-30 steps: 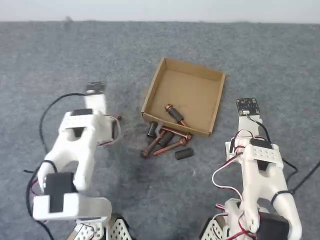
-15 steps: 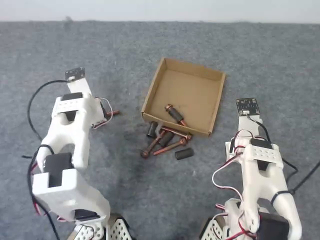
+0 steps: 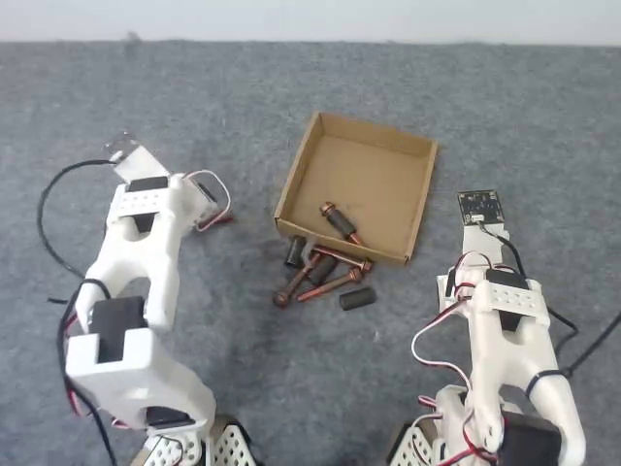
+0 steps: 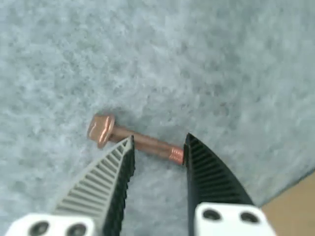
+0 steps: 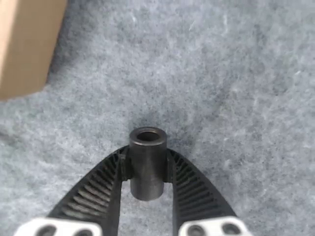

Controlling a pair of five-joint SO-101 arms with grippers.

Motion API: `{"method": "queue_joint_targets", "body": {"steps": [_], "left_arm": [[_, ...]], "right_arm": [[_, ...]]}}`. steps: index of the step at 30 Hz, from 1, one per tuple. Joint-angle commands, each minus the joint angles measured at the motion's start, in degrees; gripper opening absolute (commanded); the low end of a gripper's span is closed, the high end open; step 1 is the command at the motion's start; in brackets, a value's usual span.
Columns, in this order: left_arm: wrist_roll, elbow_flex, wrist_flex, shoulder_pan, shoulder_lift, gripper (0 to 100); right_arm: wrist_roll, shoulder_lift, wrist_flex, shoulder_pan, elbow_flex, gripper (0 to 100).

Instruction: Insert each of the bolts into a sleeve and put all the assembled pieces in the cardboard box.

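- One assembled piece [image 3: 340, 222], a copper-coloured bolt pushed through a short black sleeve, lies in the shallow brown cardboard box [image 3: 374, 180], close to its near wall. That is the only finished piece you can count.
- Still to do: a cluster of loose copper bolts [image 3: 330, 284] and short black cylindrical sleeves [image 3: 357, 298] lies on the grey carpeted desk [image 3: 291, 388], just outside the box's near wall. None of them looks joined.
- Your right hand [image 5: 146, 156] is clamped on one more black metal sleeve [image 5: 146, 172], its open bore showing. It holds the sleeve over the desk, right of the box's near right corner.
- Your left hand [image 4: 158, 141] has its fingers apart over a lone copper hex-flange bolt [image 4: 152, 146], which lies on the desk well left of the box. One fingertip overlaps the shaft beside the head and the other sits at the threaded end. I judge that the bolt is not gripped yet.
- So the second pairing is half prepared: you have the sleeve in hand, but the bolt is not picked up. After that the whole cluster remains, so most of the task is still ahead.
- Compared with a second ago, your left arm [image 3: 146, 252] has moved slightly forward and turned its wrist, and the hand now sits over the lone bolt.
- Your right arm [image 3: 505, 311], the box, the piece inside it and the cluster have not shifted.
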Motion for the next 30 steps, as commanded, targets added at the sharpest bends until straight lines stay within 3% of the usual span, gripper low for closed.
{"method": "queue_joint_targets", "body": {"steps": [1, 9, 13, 21, 26, 30], "left_arm": [[4.9, -5.1, 2.7, 0.1, 4.0, 16], [-1.2, -16.4, 12.7, 0.4, 13.3, 14], [-4.4, -17.3, 13.5, 0.5, 13.7, 0], [-10.9, -17.7, 15.8, 2.5, 13.6, 1], [-23.3, -16.2, 20.0, 5.8, 10.0, 1], [-34.7, -10.9, 18.2, 7.3, 4.4, 1]], "right_arm": [[-0.2, 0.0, -1.0, 0.3, -3.3, 0.6], [-0.1, 0.0, -1.0, -0.9, -3.3, 0.6], [-0.1, 0.0, -1.0, -0.9, -3.3, 0.6], [-0.1, 0.0, -1.0, -0.9, -3.3, 0.6], [-0.1, 0.0, -1.0, -0.9, -3.3, 0.6], [-0.1, 0.0, -1.0, -0.9, -3.3, 0.6]]}}
